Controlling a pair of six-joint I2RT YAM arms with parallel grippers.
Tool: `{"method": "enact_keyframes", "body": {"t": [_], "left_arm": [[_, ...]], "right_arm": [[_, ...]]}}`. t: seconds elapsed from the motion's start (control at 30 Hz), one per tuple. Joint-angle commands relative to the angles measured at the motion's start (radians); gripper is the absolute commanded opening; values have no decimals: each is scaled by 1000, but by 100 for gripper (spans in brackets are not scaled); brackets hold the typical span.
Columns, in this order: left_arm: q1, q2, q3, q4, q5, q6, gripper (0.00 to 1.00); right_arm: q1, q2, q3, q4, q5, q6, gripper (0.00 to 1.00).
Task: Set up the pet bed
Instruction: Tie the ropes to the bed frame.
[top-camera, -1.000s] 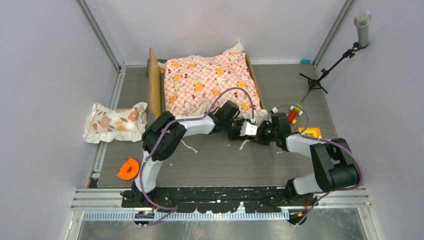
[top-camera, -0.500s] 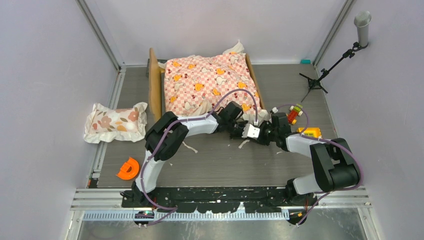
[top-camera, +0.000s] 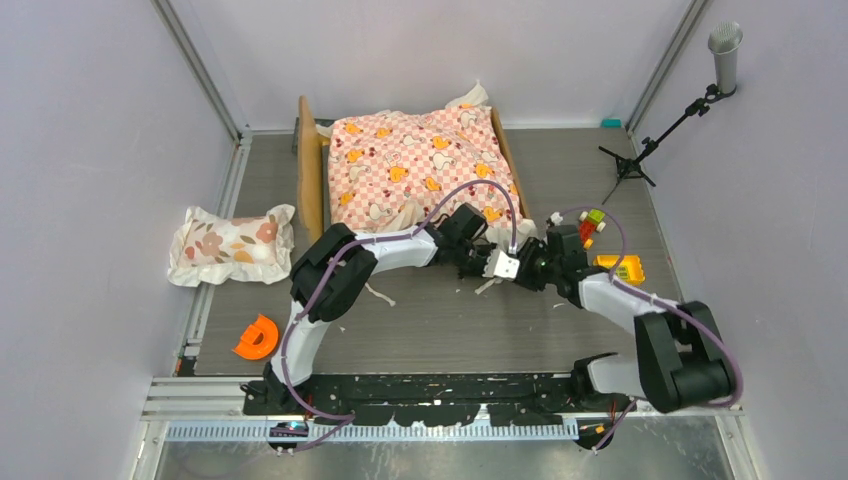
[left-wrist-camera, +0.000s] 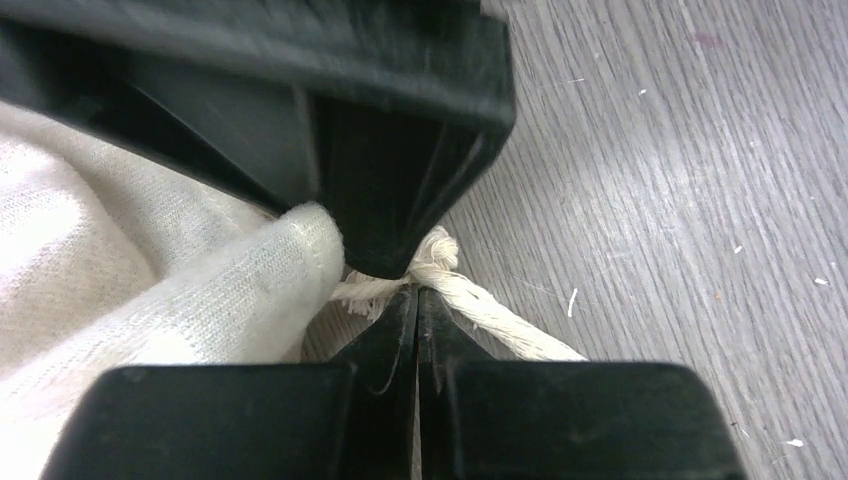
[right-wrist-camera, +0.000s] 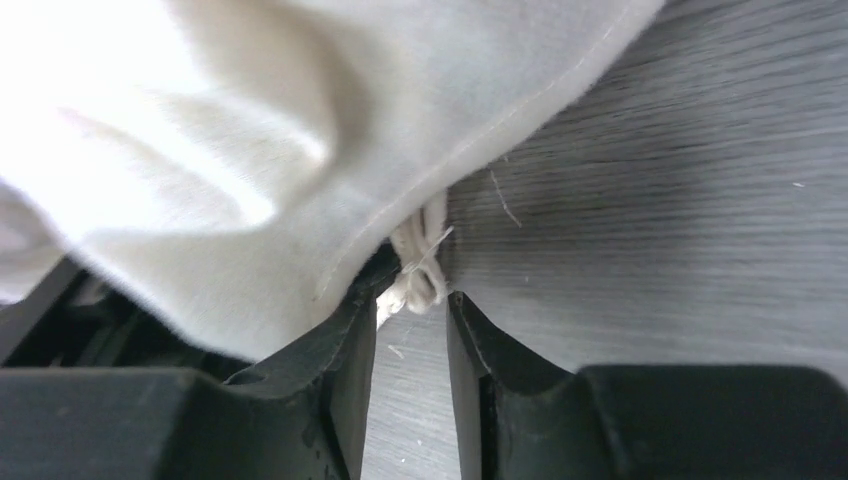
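The pet bed (top-camera: 310, 165) stands at the back centre, its tan headboard on the left. A pink-checkered sheet (top-camera: 420, 165) covers its top. Both grippers meet on the floor by the bed's near right corner, under the sheet's white edge (right-wrist-camera: 250, 150). My left gripper (top-camera: 478, 262) (left-wrist-camera: 416, 290) is shut, and a cream cord (left-wrist-camera: 490, 315) is pinched at its tips. My right gripper (top-camera: 520, 268) (right-wrist-camera: 410, 300) faces it with its fingers apart. The cord's knotted end (right-wrist-camera: 420, 270) lies between those tips, not squeezed.
A floral pillow (top-camera: 232, 245) lies on the floor at the left. An orange piece (top-camera: 256, 338) sits near the left arm's base. Coloured toy blocks (top-camera: 592, 222) and a yellow object (top-camera: 620, 268) lie right of the grippers. A tripod stand (top-camera: 640, 150) is at the back right.
My left gripper has closed on the cord and my right gripper has opened off it. The right arm's elbow has swung down and to the right.
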Motion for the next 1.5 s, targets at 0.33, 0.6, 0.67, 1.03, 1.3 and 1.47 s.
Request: {"method": "enact_keyframes", "body": {"t": [0.33, 0.6, 0.67, 1.03, 1.3, 1.47], "left_arm": [[-37, -101, -94, 174, -109, -447, 0], [-62, -141, -137, 271, -165, -653, 0], [-62, -143, -147, 294, -174, -673, 0], [-56, -144, -188, 316, -239, -686, 0], [-22, -191, -253, 340, -263, -680, 0], [-13, -206, -266, 350, -267, -670, 2]], "right_arm": [[0, -436, -8, -309, 146, -26, 48], [2, -585, -77, -356, 151, 9, 54], [1, -569, -91, -339, 143, 14, 55], [3, -314, -105, -115, 66, 56, 52], [42, -201, -89, -25, 72, 89, 47], [81, -166, -70, -38, 120, 93, 47]]}}
